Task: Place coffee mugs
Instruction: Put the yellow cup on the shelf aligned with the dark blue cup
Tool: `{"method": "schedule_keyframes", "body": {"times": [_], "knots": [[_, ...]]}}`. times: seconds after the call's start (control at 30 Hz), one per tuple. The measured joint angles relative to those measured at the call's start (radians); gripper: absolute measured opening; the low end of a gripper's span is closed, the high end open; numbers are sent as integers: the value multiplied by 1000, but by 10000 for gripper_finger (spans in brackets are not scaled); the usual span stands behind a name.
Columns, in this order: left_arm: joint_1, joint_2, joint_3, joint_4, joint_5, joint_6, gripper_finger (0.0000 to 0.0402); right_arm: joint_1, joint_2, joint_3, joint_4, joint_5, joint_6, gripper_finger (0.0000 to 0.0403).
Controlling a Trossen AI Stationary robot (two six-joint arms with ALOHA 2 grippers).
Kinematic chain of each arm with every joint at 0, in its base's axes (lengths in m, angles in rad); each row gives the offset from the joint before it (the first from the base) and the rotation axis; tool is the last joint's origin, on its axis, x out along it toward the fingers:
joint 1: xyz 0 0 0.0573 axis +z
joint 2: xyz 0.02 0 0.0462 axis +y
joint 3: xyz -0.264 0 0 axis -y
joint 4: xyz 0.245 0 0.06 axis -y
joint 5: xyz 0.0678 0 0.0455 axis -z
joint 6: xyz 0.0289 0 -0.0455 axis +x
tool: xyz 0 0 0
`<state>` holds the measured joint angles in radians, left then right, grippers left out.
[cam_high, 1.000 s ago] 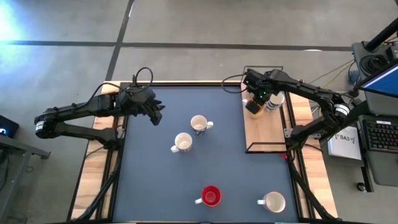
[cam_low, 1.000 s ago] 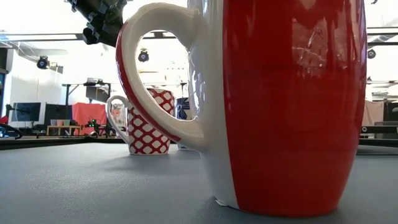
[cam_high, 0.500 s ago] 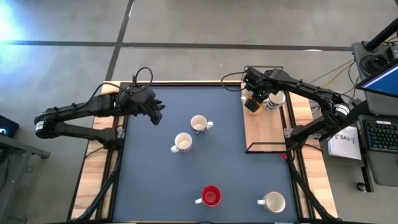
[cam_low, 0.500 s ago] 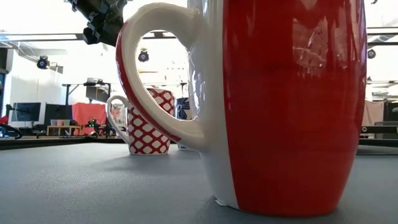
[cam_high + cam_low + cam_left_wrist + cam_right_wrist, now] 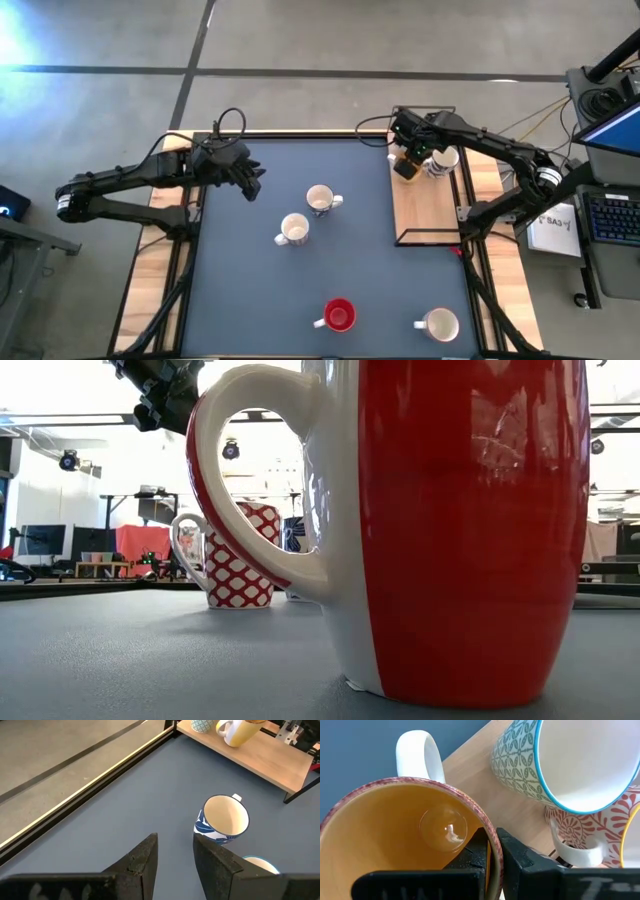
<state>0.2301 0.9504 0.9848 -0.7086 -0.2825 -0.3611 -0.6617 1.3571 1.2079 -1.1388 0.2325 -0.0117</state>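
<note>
On the wooden board (image 5: 425,205) at the table's far right, my right gripper (image 5: 410,160) is shut on an orange-yellow mug (image 5: 405,840) with a white handle (image 5: 417,755). Beside it on the board stand a teal-patterned mug (image 5: 570,760) and a red-patterned mug (image 5: 580,837). Two pale mugs (image 5: 320,198) (image 5: 293,229) stand mid-table. A red mug (image 5: 338,315) and a white mug (image 5: 438,324) stand at the near edge. My left gripper (image 5: 250,180) hovers open over the table's far left, with nothing between its fingers (image 5: 145,865). My right gripper pinches the orange-yellow mug's rim (image 5: 492,852), about a quarter turn from the handle, with one finger inside the cup and one outside. The fingers come from above, slanting down. The mug hangs tilted over the board; whether its base touches the board, I cannot tell.
The board has a dark frame along its near end (image 5: 430,240). The red mug (image 5: 470,530) fills the low view, with a red-checked mug (image 5: 240,555) behind it. Bare grey tabletop (image 5: 240,290) lies at the near left. A desk with a keyboard (image 5: 610,215) stands off the right edge.
My right gripper has tipped a little at the wrist. The orange-yellow mug in its hold has shifted slightly toward the board's far edge.
</note>
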Motion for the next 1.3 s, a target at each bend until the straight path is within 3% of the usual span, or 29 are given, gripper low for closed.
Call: {"method": "schedule_keyframes", "body": {"times": [0.37,1.3], "knots": [[0,0,0,0,0,0,107,0,0,-8,18,-5,12,36],[0,0,0,-1,0,-8,107,0,-20,-6,17,0,77,34]]}}
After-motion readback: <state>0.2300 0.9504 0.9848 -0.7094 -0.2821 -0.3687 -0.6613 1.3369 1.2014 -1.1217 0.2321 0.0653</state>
